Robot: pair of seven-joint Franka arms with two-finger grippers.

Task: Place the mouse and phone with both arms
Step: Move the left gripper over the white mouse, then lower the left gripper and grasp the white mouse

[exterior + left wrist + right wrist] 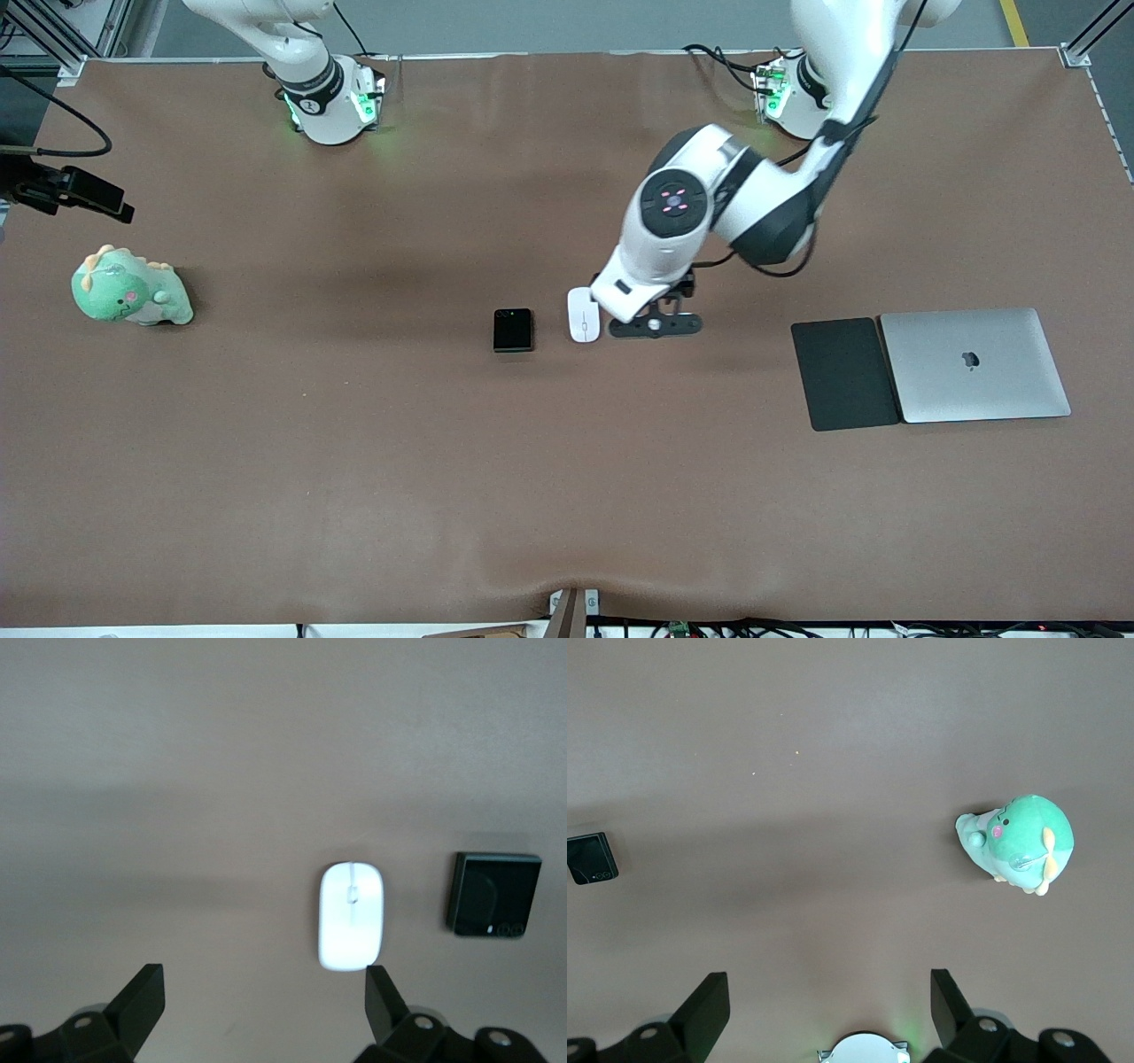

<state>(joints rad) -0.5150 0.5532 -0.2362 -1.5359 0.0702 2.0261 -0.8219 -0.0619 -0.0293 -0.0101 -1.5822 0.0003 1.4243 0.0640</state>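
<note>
The white oval mouse (583, 315) lies near the table's middle, with the black square phone (513, 330) beside it toward the right arm's end. My left gripper (654, 322) hangs well above bare table, just beside the mouse toward the left arm's end. In the left wrist view the left gripper (264, 992) is open and empty, with the mouse (351, 915) close to one fingertip (383, 990) and the phone (493, 895) farther off. My right gripper (830, 997) is open and empty, held high to the side of its own base and at the edge of the front view. The right wrist view also shows the phone (591, 858).
A flat black mouse pad (843, 374) and a closed silver laptop (974, 365) lie side by side toward the left arm's end. A green plush dinosaur (128, 288) sits toward the right arm's end and also shows in the right wrist view (1019, 843). My black right gripper (71, 190) juts in above it.
</note>
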